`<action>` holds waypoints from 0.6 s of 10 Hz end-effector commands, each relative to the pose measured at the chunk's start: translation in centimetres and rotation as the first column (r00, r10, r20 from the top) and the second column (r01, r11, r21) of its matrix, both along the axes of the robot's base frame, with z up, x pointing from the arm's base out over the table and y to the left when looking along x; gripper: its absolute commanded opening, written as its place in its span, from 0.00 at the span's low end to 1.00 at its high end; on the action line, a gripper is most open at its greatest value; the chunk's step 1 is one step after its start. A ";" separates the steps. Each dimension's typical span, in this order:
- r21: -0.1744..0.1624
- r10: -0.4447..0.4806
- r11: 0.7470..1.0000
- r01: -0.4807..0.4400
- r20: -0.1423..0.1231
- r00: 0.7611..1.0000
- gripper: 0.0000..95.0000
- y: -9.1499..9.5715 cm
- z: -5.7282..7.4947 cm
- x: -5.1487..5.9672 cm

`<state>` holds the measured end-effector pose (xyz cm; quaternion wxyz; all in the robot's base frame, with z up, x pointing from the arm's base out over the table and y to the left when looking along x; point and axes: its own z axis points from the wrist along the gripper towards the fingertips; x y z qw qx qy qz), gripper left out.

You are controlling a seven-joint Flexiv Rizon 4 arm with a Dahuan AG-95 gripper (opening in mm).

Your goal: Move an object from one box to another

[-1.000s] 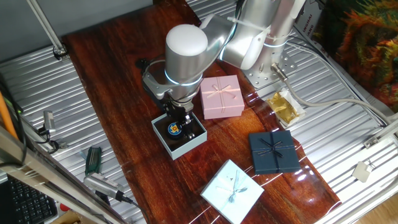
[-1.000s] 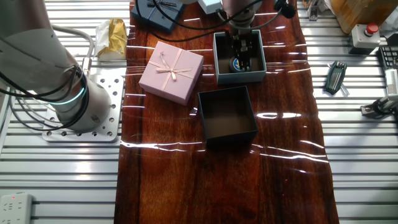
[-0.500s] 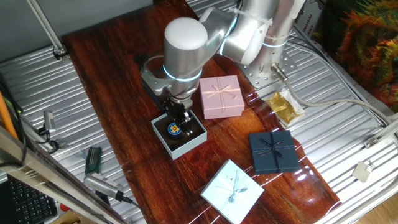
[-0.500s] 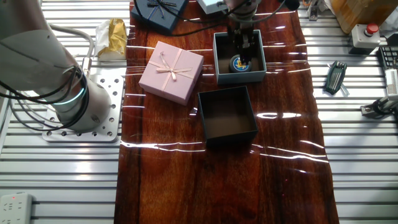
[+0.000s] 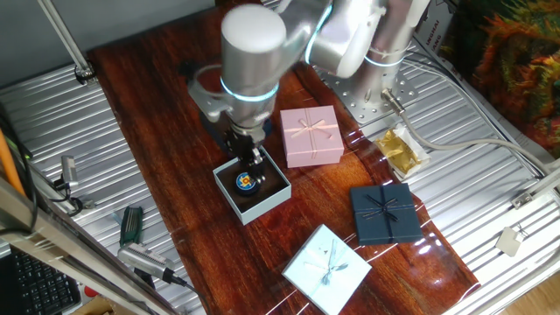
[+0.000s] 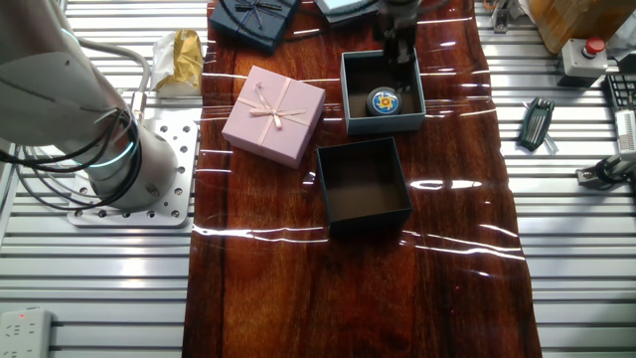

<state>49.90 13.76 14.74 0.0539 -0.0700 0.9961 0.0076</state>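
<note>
Small blue-rimmed disc with a yellow-orange centre (image 6: 383,100) lies inside the pale blue lidless box (image 6: 352,117), apparently delivered, gripper (image 5: 251,164) hanging empty just above, jaw gap unclear, so next it need only clear the dark navy box tray (image 6: 364,189).

You are looking at a robotics lab bench, not a home or shop. The arm's base (image 6: 119,164) is bolted to a perforated metal mounting plate (image 6: 174,164), set on a frame of ribbed aluminium rails (image 6: 89,288). A polished wooden board (image 6: 298,288) lies across the rails as the work surface. You can see a red emergency-stop button (image 6: 593,47) at one corner, a set of hex keys (image 6: 535,122) lying on the rails, and grey cables (image 5: 472,131) running from the base.
</note>
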 end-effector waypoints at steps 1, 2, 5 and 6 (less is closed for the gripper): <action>0.002 -0.032 0.999 0.032 -0.010 0.999 0.80 -0.3 1.4 0.3; 0.004 -0.040 0.999 0.040 -0.014 0.999 0.80 -0.6 2.0 0.5; 0.003 -0.043 0.999 0.043 -0.016 0.999 0.80 -0.6 2.2 0.5; 0.003 -0.043 0.999 0.043 -0.016 0.999 0.80 -0.6 2.2 0.5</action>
